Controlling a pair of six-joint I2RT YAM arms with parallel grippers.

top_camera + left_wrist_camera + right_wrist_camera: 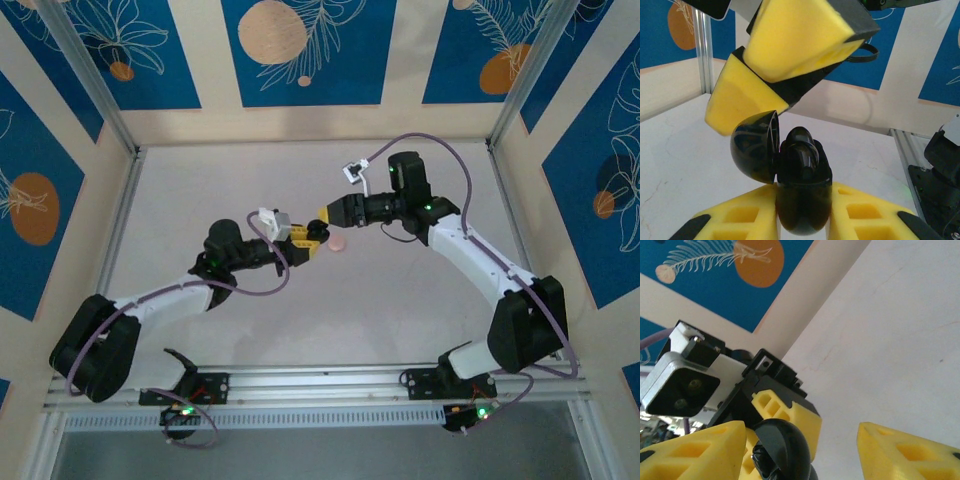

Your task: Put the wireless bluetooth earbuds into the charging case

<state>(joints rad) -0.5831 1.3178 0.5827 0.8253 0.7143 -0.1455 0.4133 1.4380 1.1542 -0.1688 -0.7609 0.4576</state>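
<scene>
Firmly, the left gripper [802, 222] clenches the black charging case [805, 195], lid open; the right gripper [802, 450] hangs released, empty, just above a black earbud [801, 145] seated inside.

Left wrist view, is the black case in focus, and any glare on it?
Left wrist view: the black case is fairly sharp, soft sheen on its lid; right gripper's fingers above blurred. Right wrist view: the case looks soft.
</scene>
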